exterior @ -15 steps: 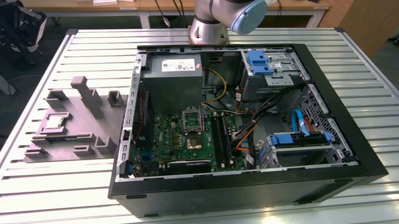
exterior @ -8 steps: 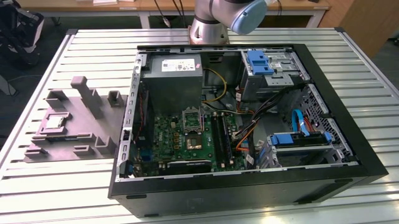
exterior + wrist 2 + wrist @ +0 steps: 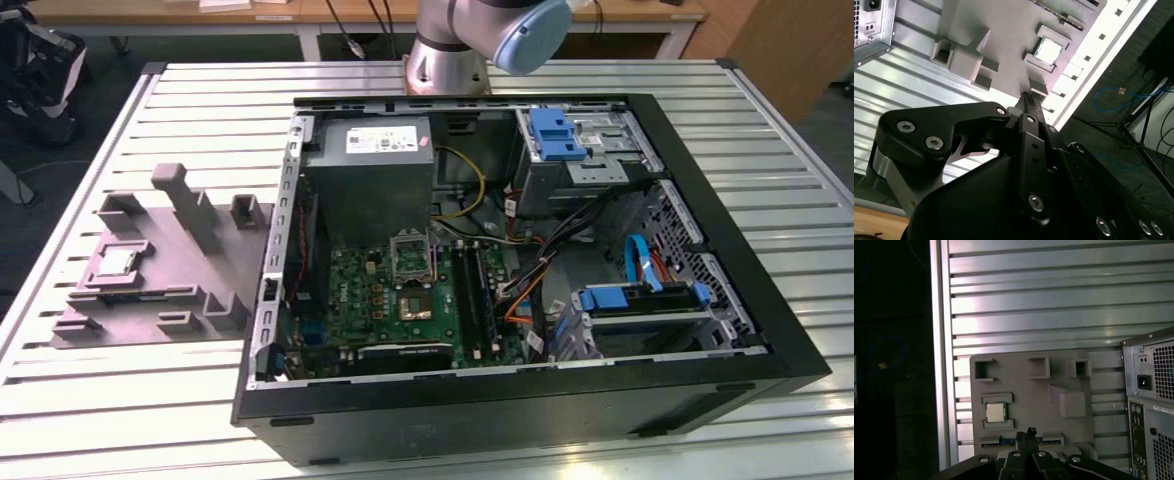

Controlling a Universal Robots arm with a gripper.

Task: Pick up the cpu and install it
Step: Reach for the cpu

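Slatted metal counter [image 3: 120, 410] carrying two big pieces here: grey moulded tray [image 3: 140, 305] on the exterior view's left, open black computer case [image 3: 561, 410] just beside it, arm's base [image 3: 447, 72] standing at the far edge.

Even light falling in exterior view. Table slats [image 3: 1104, 37] glaring white in second wrist view, gripper [image 3: 1026, 98] showing as dark silhouette. Floor [image 3: 894, 390] sinking into near black in first wrist view.

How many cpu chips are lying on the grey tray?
1. The cpu lies in a square pocket of the grey tray, on the exterior view's left, outside the computer case. None seems hidden.
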